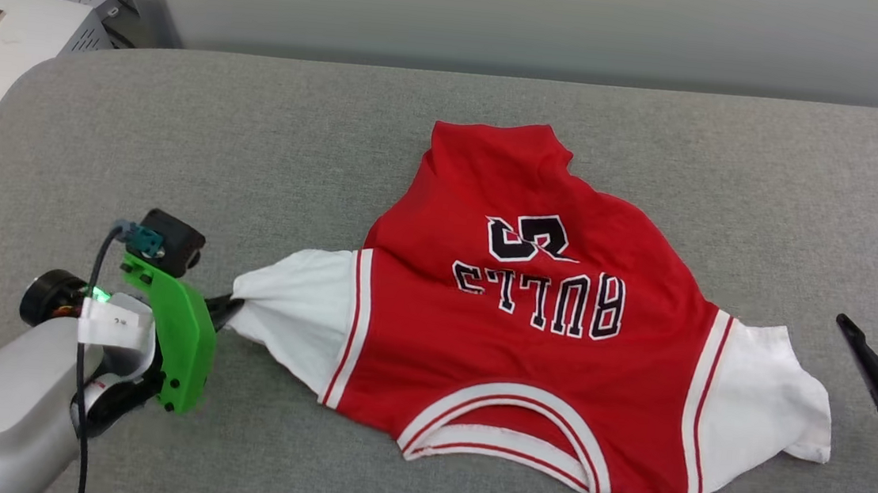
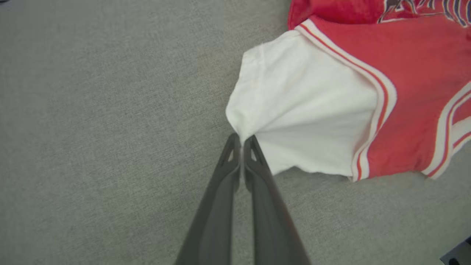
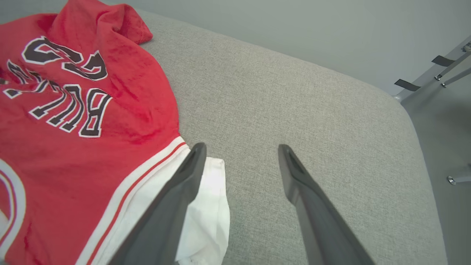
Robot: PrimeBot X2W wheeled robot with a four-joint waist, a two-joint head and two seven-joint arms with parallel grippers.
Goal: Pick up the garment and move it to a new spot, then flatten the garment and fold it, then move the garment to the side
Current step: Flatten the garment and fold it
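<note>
The left fingers (image 2: 237,158), two long, dark, matte blades that taper to narrow tips with small triangular cut-outs, are clenched together on the outer edge of a white sleeve (image 2: 301,117). The thin cloth gathers at the pinch and fans away from it in soft creases. Behind these fingers, in the head view, sit a bright green flat bracket (image 1: 180,339) with a black boxy block on top, and a smooth pale grey forearm.

The right fingers (image 3: 290,165), of the same dark tapered shape, stand spread wide and grasp nothing. They sit just beside the other white sleeve (image 1: 772,395), which lies rumpled with a folded corner. They do not touch it.

Between the two arms lies the garment (image 1: 525,349), near the middle of the tabletop (image 1: 257,143), printed side up. It is red knit cloth with white sleeves and red-and-white striped trim at the sleeve seams and the curved collar. The collar lies toward the robot and the far end is bunched into a narrow hump. Black, white-outlined letters and a number read upside down in the head view.

The tabletop is covered in grey, finely woven fabric and has rounded corners.
</note>
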